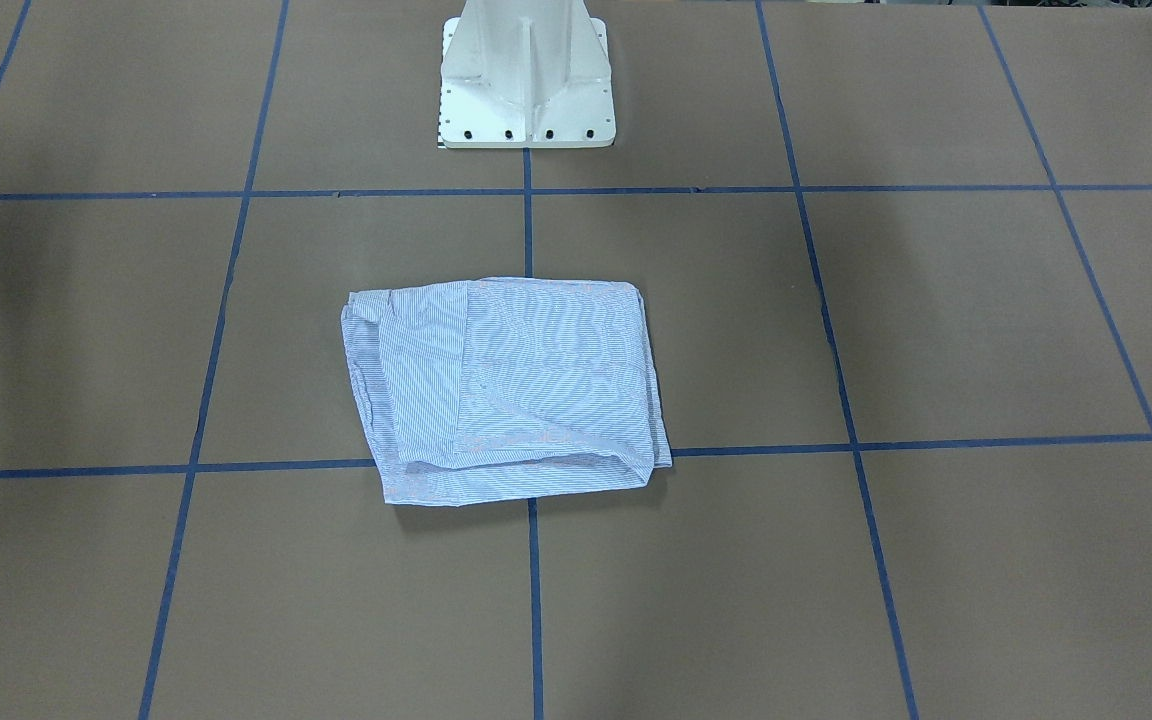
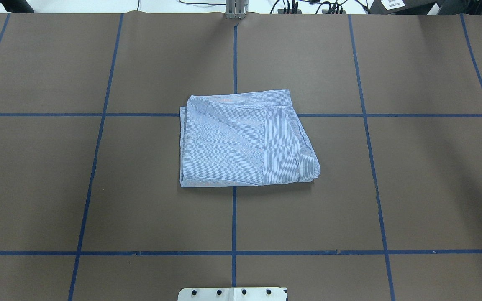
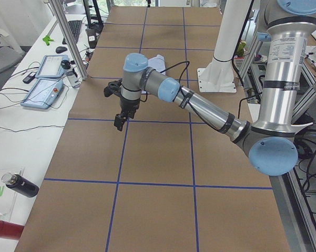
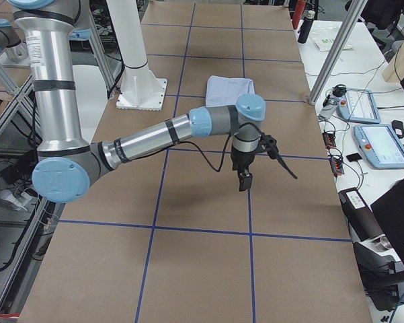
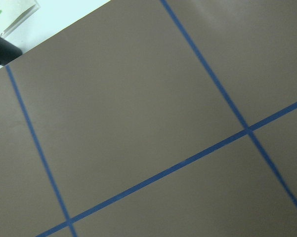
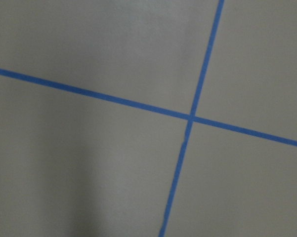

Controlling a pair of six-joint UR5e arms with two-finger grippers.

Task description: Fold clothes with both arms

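Note:
The clothes, one light blue-and-white striped shirt [image 1: 501, 390] [image 2: 241, 140], lie folded into a rough rectangle at the table's centre, with nothing touching them. From the side the shirt [image 3: 156, 63] [image 4: 230, 89] shows as a small pale bundle. The left arm's gripper [image 3: 120, 122] hangs above bare table, well away from the shirt, and points down. The right arm's gripper [image 4: 244, 180] hangs the same way at the opposite end. Neither gripper shows in the overhead or front views, and I cannot tell whether either is open or shut. Both wrist views show brown table and blue tape.
The white pedestal base [image 1: 526, 90] [image 2: 232, 294] stands at the robot's side of the table. Blue tape lines [image 2: 233, 217] grid the brown surface. Teach pendants [image 3: 44, 79] [image 4: 383, 145] and a dark bottle [image 3: 21, 185] lie beyond the table's long side across from the robot.

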